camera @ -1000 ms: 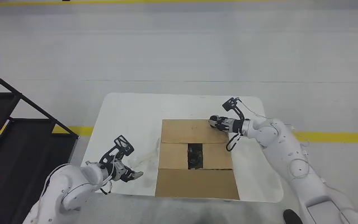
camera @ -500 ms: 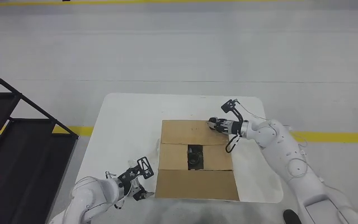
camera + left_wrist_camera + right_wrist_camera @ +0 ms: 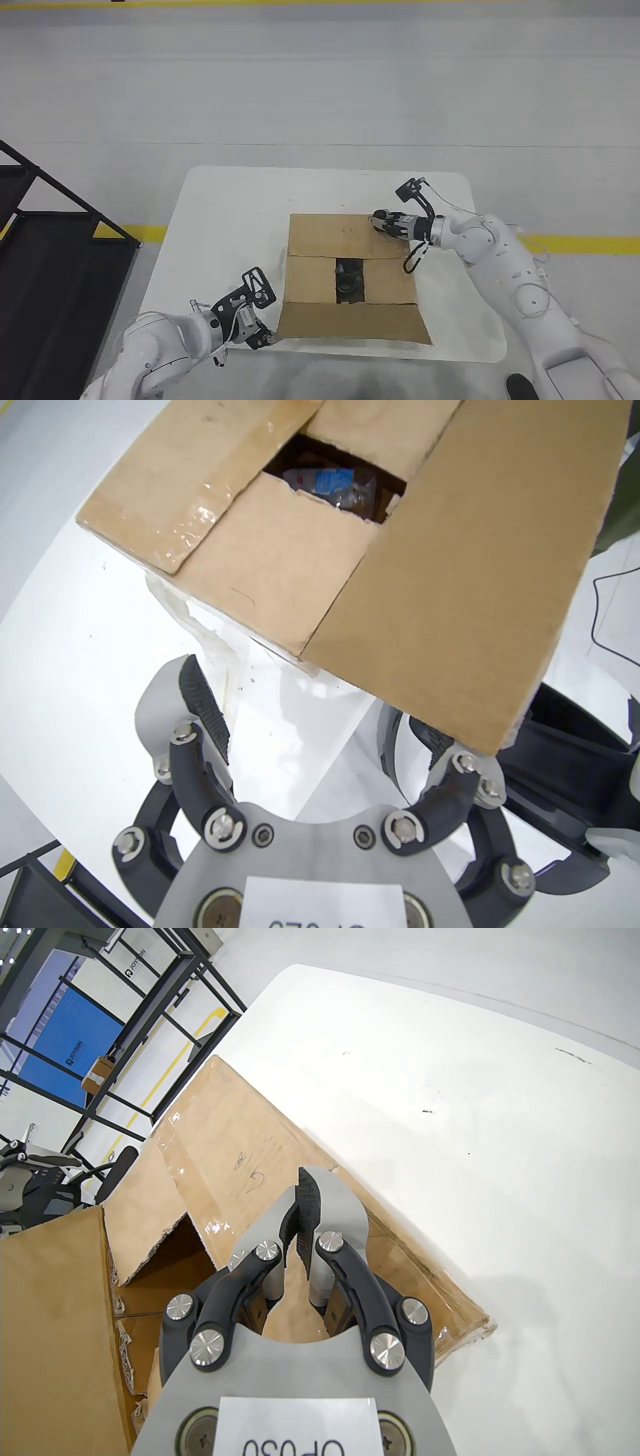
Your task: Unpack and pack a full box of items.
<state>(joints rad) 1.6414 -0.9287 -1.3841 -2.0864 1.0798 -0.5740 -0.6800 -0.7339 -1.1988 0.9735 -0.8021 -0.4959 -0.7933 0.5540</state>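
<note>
A brown cardboard box stands mid-table with only its near flap spread. Through the gap between the flaps I see a clear bag with a blue label among dark items. My left gripper is at the near flap's left corner. In the left wrist view that gripper is open, and the near flap overhangs one finger. My right gripper rests at the far flap's right end. Seen from its own wrist, it is shut over the far flap; pinched cardboard is not discernible.
The white table has bare room left of and behind the box. The near flap reaches close to the table's front edge. A black rack stands off the table to the left. A black cable loops from the right arm over the box.
My left arm swung in from the table's left side to the near flap's left corner. That flap now sits slightly skewed. The right gripper has barely moved.
</note>
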